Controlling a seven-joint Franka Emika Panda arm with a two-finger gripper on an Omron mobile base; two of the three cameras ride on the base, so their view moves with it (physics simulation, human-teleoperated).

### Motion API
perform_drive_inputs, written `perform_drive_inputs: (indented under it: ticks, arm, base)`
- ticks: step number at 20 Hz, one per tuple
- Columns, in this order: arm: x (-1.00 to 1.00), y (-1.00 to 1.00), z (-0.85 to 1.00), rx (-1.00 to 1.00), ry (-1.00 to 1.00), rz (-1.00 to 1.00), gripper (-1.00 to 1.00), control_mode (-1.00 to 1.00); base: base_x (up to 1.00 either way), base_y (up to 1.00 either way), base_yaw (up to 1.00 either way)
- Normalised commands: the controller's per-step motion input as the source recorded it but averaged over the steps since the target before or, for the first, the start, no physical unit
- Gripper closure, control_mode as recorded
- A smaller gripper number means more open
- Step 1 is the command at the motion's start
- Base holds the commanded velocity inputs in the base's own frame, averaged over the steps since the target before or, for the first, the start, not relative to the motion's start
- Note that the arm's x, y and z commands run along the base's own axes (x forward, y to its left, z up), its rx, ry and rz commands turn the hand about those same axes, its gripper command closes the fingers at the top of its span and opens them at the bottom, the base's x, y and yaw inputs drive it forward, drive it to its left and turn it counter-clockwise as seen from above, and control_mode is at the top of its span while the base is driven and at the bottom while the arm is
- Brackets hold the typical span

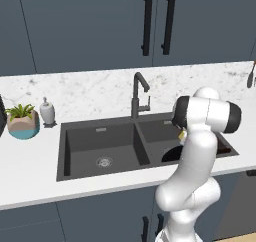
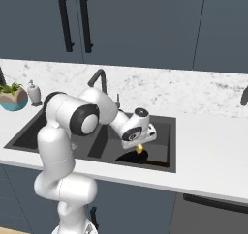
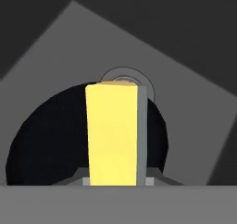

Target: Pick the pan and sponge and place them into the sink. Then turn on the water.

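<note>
Hanging over the right basin of the sink (image 2: 167, 146), the gripper (image 2: 139, 149) is clenched on the sponge (image 3: 113, 135), yellow face outward. Below it the pan (image 3: 41, 144) lies on that basin's floor, its rim near the drain (image 3: 148, 82), with bare floor beyond.

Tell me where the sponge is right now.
The sponge is gripped in the jaws above the pan, over the sink's right basin, seen yellow under the hand in the right base view.

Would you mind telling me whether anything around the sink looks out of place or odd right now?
Nothing is spilled or damaged. The one unusual sight is the sponge, held on edge in the pincer above the pan, which already lies in the right basin of the sink. No water runs from the faucet.
</note>
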Motion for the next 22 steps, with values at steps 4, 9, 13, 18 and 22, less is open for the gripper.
perform_drive_inputs:
  ticks: [4,9,13,18,22]
  arm:
    - [0.08,-0.01,-0.26,0.00,0.01,0.00,1.00,-1.00]
    - [0.01,0.00,-0.13,0.00,0.00,0.00,1.00,-1.00]
    - [0.00,0.00,-0.04,0.00,0.00,0.00,-1.00,-1.00]
    - [0.00,0.00,-0.06,-0.01,0.00,0.00,-1.00,-1.00]
    - [0.00,0.00,-0.04,0.00,0.00,0.00,-1.00,-1.00]
  base:
    - [0.00,0.00,0.00]
    - [0.00,0.00,0.00]
    - [0.00,0.00,0.00]
    - [0.00,0.00,0.00]
    - [0.00,0.00,0.00]
